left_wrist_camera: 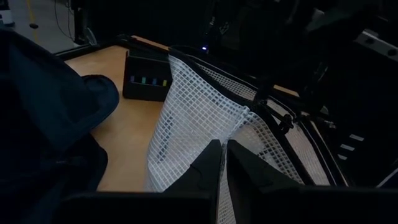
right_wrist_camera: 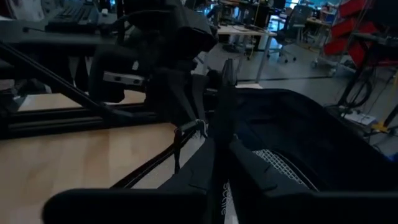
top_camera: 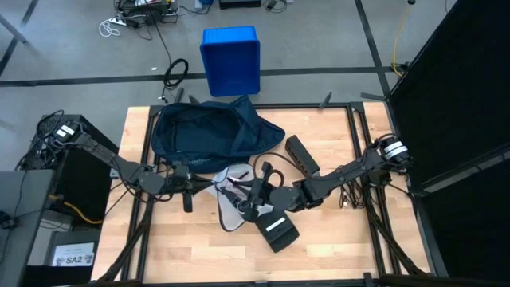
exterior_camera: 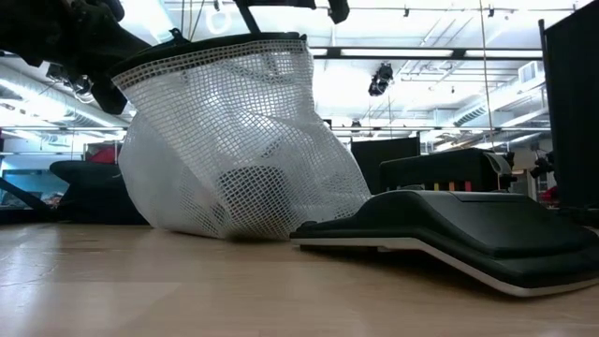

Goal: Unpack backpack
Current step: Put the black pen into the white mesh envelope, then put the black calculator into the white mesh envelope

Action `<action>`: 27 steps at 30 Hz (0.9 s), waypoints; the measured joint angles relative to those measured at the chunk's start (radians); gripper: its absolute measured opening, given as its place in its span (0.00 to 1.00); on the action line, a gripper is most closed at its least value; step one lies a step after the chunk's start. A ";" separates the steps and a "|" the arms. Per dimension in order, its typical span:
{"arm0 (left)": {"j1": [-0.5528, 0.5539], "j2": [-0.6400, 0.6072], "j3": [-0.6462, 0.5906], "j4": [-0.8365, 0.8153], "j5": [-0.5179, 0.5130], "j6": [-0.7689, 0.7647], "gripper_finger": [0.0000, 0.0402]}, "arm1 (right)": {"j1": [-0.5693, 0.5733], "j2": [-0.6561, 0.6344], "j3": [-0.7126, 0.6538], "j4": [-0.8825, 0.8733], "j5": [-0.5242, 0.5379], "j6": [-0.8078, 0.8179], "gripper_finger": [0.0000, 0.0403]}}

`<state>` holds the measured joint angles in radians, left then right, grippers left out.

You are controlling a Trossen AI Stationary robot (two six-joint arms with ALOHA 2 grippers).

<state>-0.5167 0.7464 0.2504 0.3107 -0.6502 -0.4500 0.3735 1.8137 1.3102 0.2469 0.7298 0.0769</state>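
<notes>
1. Left claw (top_camera: 209,185) is pinching shut on the rim of the white mesh bag (top_camera: 231,199), near the table's middle.
2. Right claw (top_camera: 253,190) is shut and empty over the same bag's open mouth; only the left claw is holding it up off the table (top_camera: 343,239).
3. Mesh bag is sagging just beside a black flat device (top_camera: 277,231) toward the near edge.
4. Another black device (top_camera: 302,155) is lying toward the right edge.
5. Backpack (top_camera: 203,131) is lying open at the far edge, left of centre.
</notes>
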 joint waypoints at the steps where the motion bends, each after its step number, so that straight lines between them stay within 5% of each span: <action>1: 0.000 0.000 0.000 0.000 0.000 0.000 0.00 | 0.003 0.000 0.000 -0.009 0.002 0.007 0.07; 14: 0.000 0.000 0.000 0.001 0.000 0.000 0.00 | 0.079 -0.020 0.000 -0.020 0.013 0.042 0.48; 23: 0.000 0.000 0.000 0.009 0.000 0.000 0.00 | 0.275 -0.050 0.003 0.075 0.036 0.030 0.50; 27: 0.000 0.000 0.000 0.013 0.000 0.000 0.00 | 0.348 0.017 0.002 -0.011 0.052 0.136 0.46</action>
<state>-0.5167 0.7464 0.2504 0.3241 -0.6506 -0.4496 0.7218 1.8307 1.3125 0.2356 0.7814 0.2130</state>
